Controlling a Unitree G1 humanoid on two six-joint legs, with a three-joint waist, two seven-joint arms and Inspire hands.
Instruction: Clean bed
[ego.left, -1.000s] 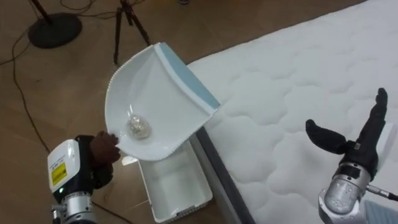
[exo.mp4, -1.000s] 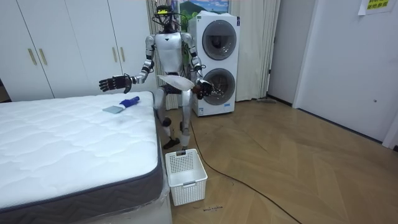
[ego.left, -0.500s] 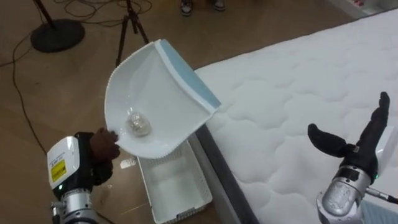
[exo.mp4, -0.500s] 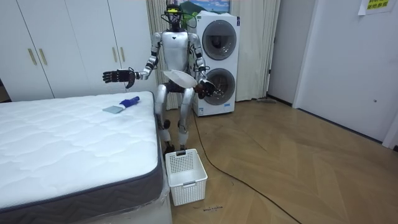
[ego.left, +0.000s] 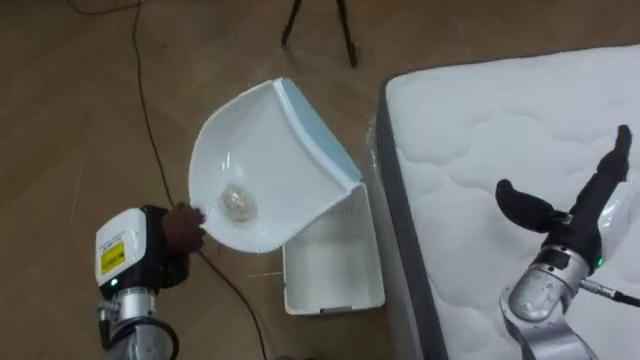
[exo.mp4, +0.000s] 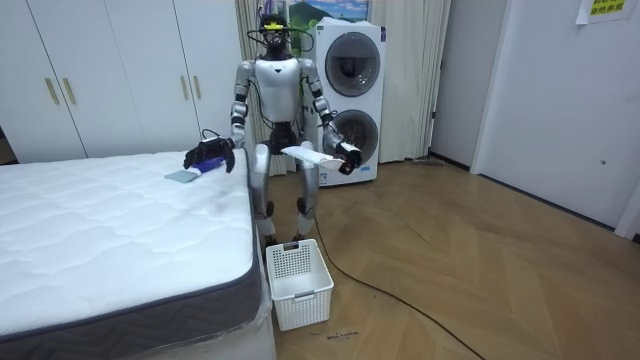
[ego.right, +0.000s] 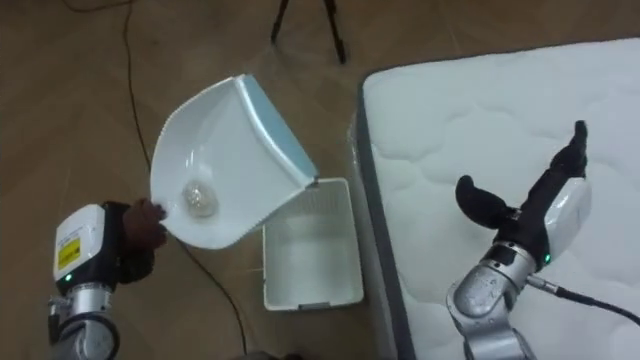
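- Holding the white dustpan (ego.left: 270, 160) by its back end, the left hand (ego.left: 165, 235) is clenched tight. The crumpled ball (ego.left: 236, 202) sits deep in the pan, just beside that hand.
- The basket (ego.left: 335, 270) stands on the floor, below the left hand and off to its side, next to the bed (ego.left: 480, 130). Only part of it is under the pan's blue lip. If the pan tips too fast or sideways, the ball could roll out and miss, landing on the floor.
- The pan might also twist, since only its end is held.
- The right hand (ego.left: 560, 215) hangs over the bed, fingers straight, holding nothing.
- A second ago the right arm reached out high. Now it is low by the bed, and the pan is lower too. The ball has stayed put.
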